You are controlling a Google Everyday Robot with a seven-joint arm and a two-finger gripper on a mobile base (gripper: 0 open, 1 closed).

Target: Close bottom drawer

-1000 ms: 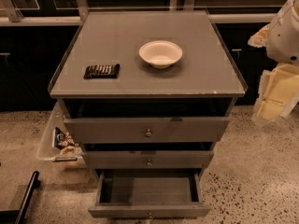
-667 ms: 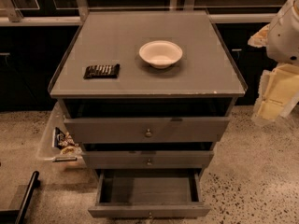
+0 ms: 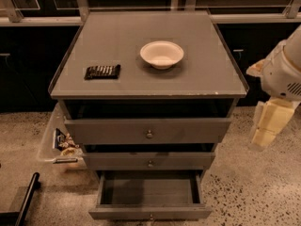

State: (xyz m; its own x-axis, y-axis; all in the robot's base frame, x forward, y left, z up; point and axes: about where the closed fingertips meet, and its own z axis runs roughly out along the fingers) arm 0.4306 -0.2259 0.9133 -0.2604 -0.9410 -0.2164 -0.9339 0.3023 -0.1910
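Now, bottom drawer (image 3: 149, 193): pulled well out at the foot of the cabinet (image 3: 207, 76), with its knob (image 3: 151, 216) at the lower edge of view.
Middle drawer (image 3: 178, 161): drawn out slightly.
Top drawer (image 3: 188, 131): drawn out slightly, with a dark gap above it.
Gripper (image 3: 269, 124): held to the right of the cabinet, above the floor, apart from every drawer; its grip cannot be told.
Cabinet top: a white bowl (image 3: 161, 54) and a dark packet (image 3: 102, 71) are set on it, apart.
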